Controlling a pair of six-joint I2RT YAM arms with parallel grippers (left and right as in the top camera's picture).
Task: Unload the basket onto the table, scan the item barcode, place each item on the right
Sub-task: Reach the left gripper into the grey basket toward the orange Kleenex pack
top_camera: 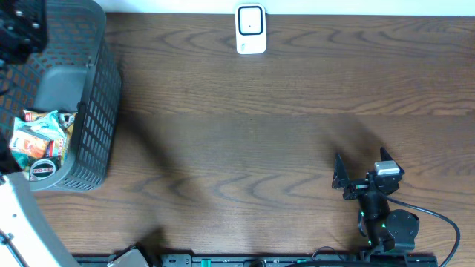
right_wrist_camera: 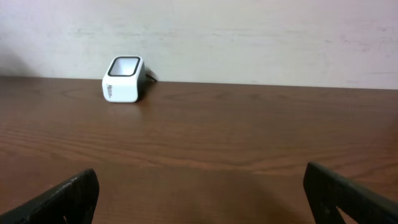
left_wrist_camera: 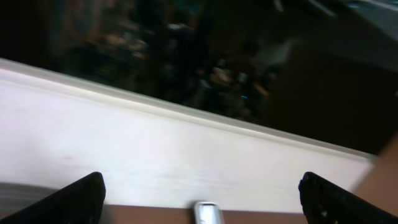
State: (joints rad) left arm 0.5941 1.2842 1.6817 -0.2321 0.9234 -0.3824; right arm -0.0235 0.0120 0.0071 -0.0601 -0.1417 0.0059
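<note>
The task looks unstarted: the snack packets (top_camera: 41, 137) lie in the basket (top_camera: 93, 111) at far left, well apart from the white scanner (top_camera: 251, 28), while the left gripper (left_wrist_camera: 202, 186) and right gripper (top_camera: 361, 165) both gape empty, so picking 1 and scanning it are left.

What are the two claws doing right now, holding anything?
Left gripper: open, holding nothing.
Right gripper: open, holding nothing.
</note>
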